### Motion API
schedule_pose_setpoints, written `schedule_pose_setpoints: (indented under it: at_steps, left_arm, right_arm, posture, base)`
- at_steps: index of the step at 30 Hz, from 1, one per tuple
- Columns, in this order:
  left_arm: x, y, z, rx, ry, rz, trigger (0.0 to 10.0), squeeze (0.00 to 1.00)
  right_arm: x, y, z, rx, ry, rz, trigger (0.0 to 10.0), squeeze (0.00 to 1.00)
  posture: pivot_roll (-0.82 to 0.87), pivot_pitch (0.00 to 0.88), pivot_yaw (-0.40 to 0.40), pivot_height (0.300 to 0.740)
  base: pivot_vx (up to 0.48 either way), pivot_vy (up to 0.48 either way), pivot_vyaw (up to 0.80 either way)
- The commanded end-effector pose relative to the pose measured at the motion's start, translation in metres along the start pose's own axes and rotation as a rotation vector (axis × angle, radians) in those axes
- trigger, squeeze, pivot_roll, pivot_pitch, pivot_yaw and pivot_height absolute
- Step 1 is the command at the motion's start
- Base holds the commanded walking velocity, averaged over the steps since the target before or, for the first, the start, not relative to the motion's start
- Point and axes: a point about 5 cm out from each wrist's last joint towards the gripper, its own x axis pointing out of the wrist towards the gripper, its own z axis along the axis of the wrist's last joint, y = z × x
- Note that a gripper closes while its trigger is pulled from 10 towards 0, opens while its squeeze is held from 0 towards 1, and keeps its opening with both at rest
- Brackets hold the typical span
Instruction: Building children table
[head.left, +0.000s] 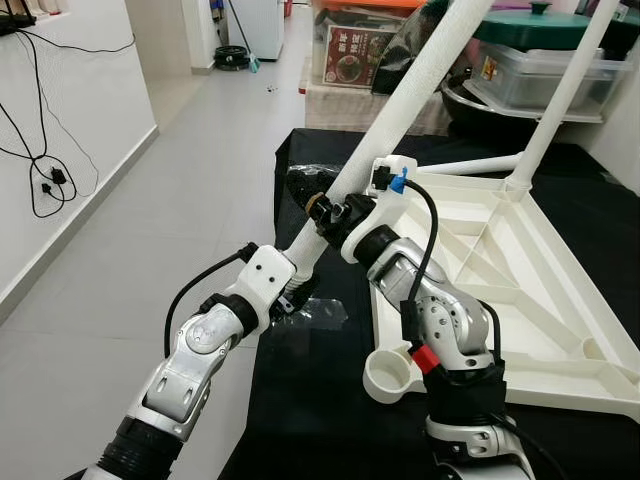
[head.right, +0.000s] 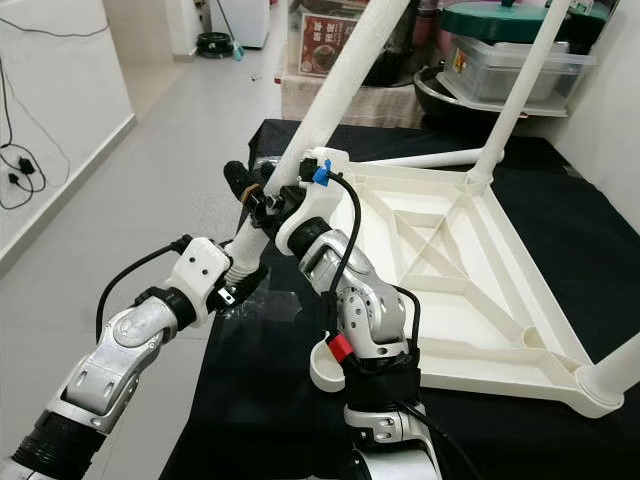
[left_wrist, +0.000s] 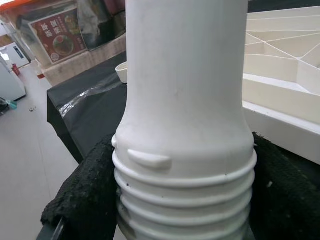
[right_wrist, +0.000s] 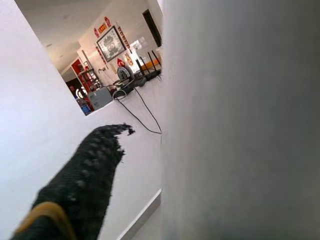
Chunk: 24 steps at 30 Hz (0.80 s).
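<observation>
Over on your far left, black cables hang down the white wall, with pale floor tiles running alongside the worktop, which is draped in black cloth. Your left gripper comes up from the lower left and its jaws are closed around the threaded end of the loose white table leg; the left wrist view shows that leg right up close, ridged threads at the base, with black padded fingers hugging it on both sides. Just beside and above that grip, your right gripper is at the same leg, jaws open around the tube a little farther along; in the right wrist view one black padded finger stands clear of the leg's white surface. The leg itself slants up and away toward the top of the picture, tilted, not seated in anything. Below your right forearm, the empty round socket at the near corner of the upturned white table top stands open. The table top lies underside up on the black cloth, ribs showing, and to the right another leg already stands in its far corner socket, leaning slightly. Behind it sit a clear storage box and a green lid.
</observation>
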Motion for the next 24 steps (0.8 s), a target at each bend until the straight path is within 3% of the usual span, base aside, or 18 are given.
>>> schedule_pose_setpoints:
  at_steps: [1, 5, 6, 7, 14, 24]
  left_arm:
    - [0.0006, -0.0030, 0.0008, 0.030, -0.011, -0.020, 10.0, 0.00]
    - [0.0005, -0.0029, 0.0007, 0.032, -0.013, -0.015, 10.0, 0.00]
    - [0.0004, -0.0036, 0.0004, 0.035, -0.015, -0.016, 10.0, 0.00]
    - [0.0008, -0.0042, 0.0007, 0.040, -0.017, -0.018, 10.0, 0.00]
    - [0.0020, -0.0055, 0.0017, 0.009, -0.028, -0.014, 10.0, 0.00]
    - [0.0033, -0.0119, 0.0011, 0.027, -0.026, -0.025, 10.0, 0.00]
  right_arm:
    - [0.0017, 0.0043, 0.0011, 0.005, 0.004, 0.026, 10.0, 0.00]
    - [0.0018, 0.0050, 0.0013, 0.004, 0.005, 0.029, 10.0, 0.00]
    - [0.0019, 0.0055, 0.0016, 0.002, 0.003, 0.029, 9.1, 0.00]
    - [0.0022, 0.0060, 0.0022, 0.008, -0.001, 0.030, 0.0, 0.00]
    - [0.0026, 0.0066, 0.0026, -0.007, 0.002, 0.033, 0.0, 0.00]
    - [0.0047, 0.0010, 0.0089, -0.005, -0.031, -0.009, 0.0, 0.00]
  posture:
    - [0.06, 0.007, -0.080, 0.740]
    - [0.05, 0.002, -0.078, 0.740]
    - [0.05, 0.002, -0.074, 0.740]
    - [0.05, 0.003, -0.077, 0.740]
    - [0.05, 0.002, -0.076, 0.740]
    - [0.05, 0.000, -0.074, 0.740]
  base:
    - [0.000, 0.000, 0.00]
    - [0.000, 0.000, 0.00]
    - [0.000, 0.000, 0.00]
    - [0.000, 0.000, 0.00]
    - [0.000, 0.000, 0.00]
    - [0.000, 0.000, 0.00]
